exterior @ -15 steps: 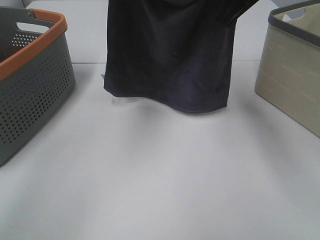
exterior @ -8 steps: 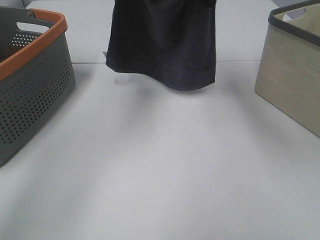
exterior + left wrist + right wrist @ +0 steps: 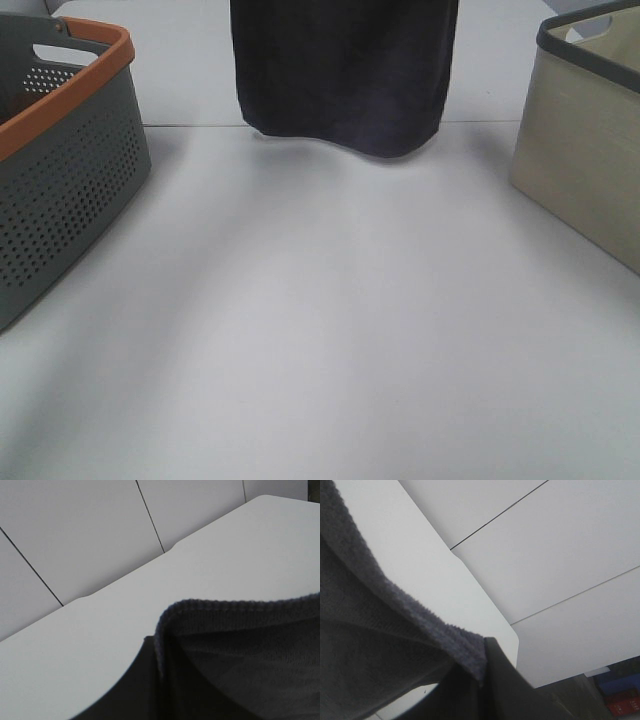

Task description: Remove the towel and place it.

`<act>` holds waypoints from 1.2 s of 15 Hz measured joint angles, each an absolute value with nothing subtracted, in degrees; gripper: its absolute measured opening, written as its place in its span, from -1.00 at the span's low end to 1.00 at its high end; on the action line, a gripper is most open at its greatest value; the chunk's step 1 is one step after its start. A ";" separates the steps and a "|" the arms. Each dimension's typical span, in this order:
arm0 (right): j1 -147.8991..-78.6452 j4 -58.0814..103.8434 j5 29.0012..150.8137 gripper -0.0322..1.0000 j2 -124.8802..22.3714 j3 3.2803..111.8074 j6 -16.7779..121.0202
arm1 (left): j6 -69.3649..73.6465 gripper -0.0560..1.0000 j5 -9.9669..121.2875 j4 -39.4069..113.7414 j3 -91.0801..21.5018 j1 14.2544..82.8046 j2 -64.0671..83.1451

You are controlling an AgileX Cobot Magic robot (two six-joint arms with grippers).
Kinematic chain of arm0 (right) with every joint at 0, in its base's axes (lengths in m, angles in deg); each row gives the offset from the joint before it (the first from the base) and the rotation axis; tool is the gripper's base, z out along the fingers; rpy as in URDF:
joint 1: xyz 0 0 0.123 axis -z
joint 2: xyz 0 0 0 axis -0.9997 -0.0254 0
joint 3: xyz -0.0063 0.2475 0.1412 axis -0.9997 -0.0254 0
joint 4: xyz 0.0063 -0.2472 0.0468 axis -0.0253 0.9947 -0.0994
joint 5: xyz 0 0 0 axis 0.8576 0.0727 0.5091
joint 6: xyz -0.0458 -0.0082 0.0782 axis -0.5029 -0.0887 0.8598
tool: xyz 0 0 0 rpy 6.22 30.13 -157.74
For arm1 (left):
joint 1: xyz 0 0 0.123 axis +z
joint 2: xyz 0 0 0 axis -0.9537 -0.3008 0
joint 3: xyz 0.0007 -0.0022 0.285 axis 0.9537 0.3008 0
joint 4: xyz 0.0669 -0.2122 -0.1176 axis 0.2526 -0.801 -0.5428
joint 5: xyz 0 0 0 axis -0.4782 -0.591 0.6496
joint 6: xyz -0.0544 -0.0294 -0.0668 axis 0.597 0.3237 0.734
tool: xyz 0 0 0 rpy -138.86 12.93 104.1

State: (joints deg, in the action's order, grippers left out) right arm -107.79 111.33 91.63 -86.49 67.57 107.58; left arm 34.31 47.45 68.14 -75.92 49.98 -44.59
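The near half of the white table is bare, an open stretch running between the two baskets. At the left edge sits the grey perforated basket with an orange rim; at the right edge stands the beige basket with a dark rim. Both are well apart from the middle.

Farther back, the towel hangs in the air over the far centre of the table, its top cut off by the frame. Its hem has moved farther back since a second ago and still clears the tabletop, and the cloth hangs narrower and squarer than it did. That suggests the lift is done and what remains is carrying it to a resting place.

Neither gripper shows in the high view. In the wrist views, the left gripper and the right gripper each appear as a dark shape pressed against a hemmed towel edge; the fingers are hard to make out, but each seems clamped tight on the towel, one upper corner apiece.

There is free room on every side of the hanging cloth: either basket can be reached sideways, provided the hem clears the rim.
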 joint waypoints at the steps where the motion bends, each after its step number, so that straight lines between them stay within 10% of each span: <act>1: -107.79 111.33 91.57 -0.94 -86.78 67.57 107.58 | 34.31 -0.89 47.45 68.14 -75.92 49.98 -45.04; 18: -107.79 110.13 91.86 -0.94 -91.99 69.17 111.65 | 32.93 -0.89 43.62 69.46 -75.92 48.66 -49.00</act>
State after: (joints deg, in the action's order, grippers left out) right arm -107.79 110.13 91.86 -91.99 69.17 111.65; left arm 32.93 43.62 69.46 -75.92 48.66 -49.00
